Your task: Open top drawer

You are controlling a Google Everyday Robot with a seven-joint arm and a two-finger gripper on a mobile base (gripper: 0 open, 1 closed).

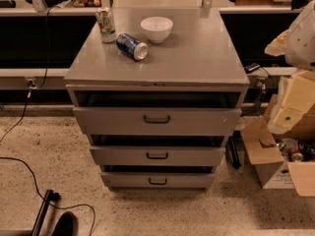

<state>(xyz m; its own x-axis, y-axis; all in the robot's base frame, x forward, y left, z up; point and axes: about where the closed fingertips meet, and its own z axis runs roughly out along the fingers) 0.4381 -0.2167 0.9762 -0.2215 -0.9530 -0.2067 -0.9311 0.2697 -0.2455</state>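
The top drawer [113, 122] is the widest of three grey drawers in a grey cabinet, with a small dark pull handle [157, 119] at its centre. Its front stands out from the cabinet, with a dark gap above it. The two shorter drawers [123, 156] [123, 180] below also stand out a little. My arm, white and cream, comes in at the right edge. My gripper [284, 118] hangs at its lower end, to the right of the cabinet, apart from the handle and higher than the top drawer.
On the cabinet top [197, 58] are a white bowl [156, 28], a blue can on its side [132, 46] and an upright can [106, 25]. An open cardboard box [268, 156] stands on the floor at right. Cables [19, 163] and a dark object [63, 224] lie at lower left.
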